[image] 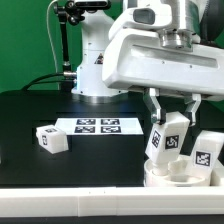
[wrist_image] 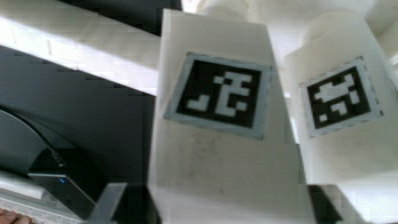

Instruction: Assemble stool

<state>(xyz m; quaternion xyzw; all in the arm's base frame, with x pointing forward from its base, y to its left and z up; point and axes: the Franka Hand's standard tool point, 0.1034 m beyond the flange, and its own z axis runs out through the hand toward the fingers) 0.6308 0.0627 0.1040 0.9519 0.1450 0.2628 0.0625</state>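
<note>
My gripper [image: 171, 118] is shut on a white stool leg [image: 166, 140] and holds it upright, its lower end at the round white seat [image: 168, 179] at the exterior view's lower right. A second leg [image: 207, 152] stands on the seat just to the right of the held one. A third leg [image: 50, 140] lies loose on the black table to the left. In the wrist view the held leg [wrist_image: 217, 120] fills the middle between my fingers [wrist_image: 114, 200], with the second leg [wrist_image: 342, 100] close beside it.
The marker board [image: 97, 126] lies flat on the table behind the seat, in front of the robot base [image: 95, 70]. A long white edge rail [image: 70, 196] runs along the table's front edge.
</note>
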